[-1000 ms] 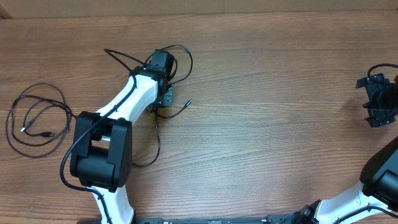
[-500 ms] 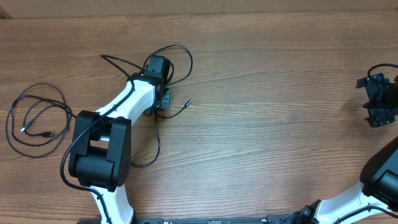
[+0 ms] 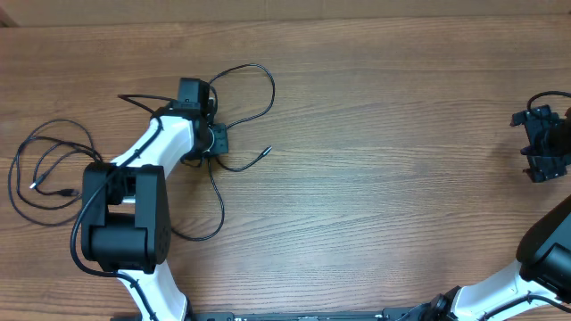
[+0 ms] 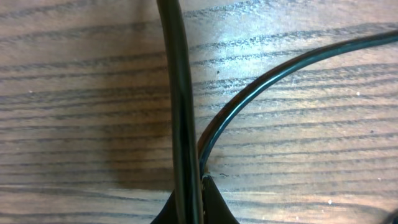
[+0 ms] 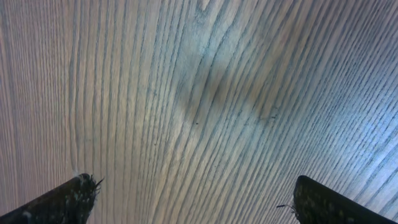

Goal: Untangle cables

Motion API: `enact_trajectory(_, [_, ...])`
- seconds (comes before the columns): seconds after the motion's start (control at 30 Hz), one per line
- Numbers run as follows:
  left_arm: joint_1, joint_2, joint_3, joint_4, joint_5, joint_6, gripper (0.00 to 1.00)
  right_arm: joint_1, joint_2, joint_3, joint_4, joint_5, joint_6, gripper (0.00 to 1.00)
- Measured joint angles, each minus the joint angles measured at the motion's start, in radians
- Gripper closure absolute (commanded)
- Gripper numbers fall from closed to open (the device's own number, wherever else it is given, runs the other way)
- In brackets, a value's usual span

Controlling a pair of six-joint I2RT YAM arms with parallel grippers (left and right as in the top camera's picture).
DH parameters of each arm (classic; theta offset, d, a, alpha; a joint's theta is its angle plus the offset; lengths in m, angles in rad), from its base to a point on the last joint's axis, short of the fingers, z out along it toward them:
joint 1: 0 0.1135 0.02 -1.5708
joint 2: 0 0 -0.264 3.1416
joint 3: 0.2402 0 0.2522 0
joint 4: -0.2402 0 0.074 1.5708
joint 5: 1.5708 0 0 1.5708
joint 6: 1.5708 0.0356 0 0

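Note:
Two thin black cables lie on the wooden table. One cable [image 3: 270, 89] loops out behind my left gripper [image 3: 217, 141], its plug end [image 3: 266, 150] lies just to the right, and a tail curves toward the table's front. In the left wrist view my left gripper [image 4: 189, 186] is shut on this cable [image 4: 180, 93], which runs straight up between the jaws. A second strand [image 4: 280, 68] arcs off to the right. The other cable [image 3: 67, 192] sits in loose loops at the far left. My right gripper [image 3: 528, 144] is open at the right edge, away from both cables.
The left arm's own thicker black wire [image 3: 116, 192] hangs beside its lower joint. Only bare wood grain [image 5: 199, 93] shows under my right gripper [image 5: 193, 186].
My left gripper has moved left across the table and shut on the cable, its loop and plug end barely shifting. The right arm has not moved.

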Motion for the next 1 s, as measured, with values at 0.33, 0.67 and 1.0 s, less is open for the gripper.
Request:
enact_trajectory(0.33, [0.021, -0.015, 0.063, -0.133, 0.051, 0.003, 0.96, 0.000, 0.000, 0.000, 0.000, 0.000, 0.000, 0.00])
enact_trajectory(0.67, [0.045, -0.146, 0.095, -0.113, -0.028, 0.003, 0.96, 0.000, 0.000, 0.000, 0.000, 0.000, 0.000, 0.00])
enact_trajectory(1.0, [0.201, -0.197, 0.198, -0.068, -0.218, 0.003, 0.96, 0.000, 0.000, 0.000, 0.000, 0.000, 0.000, 0.00])
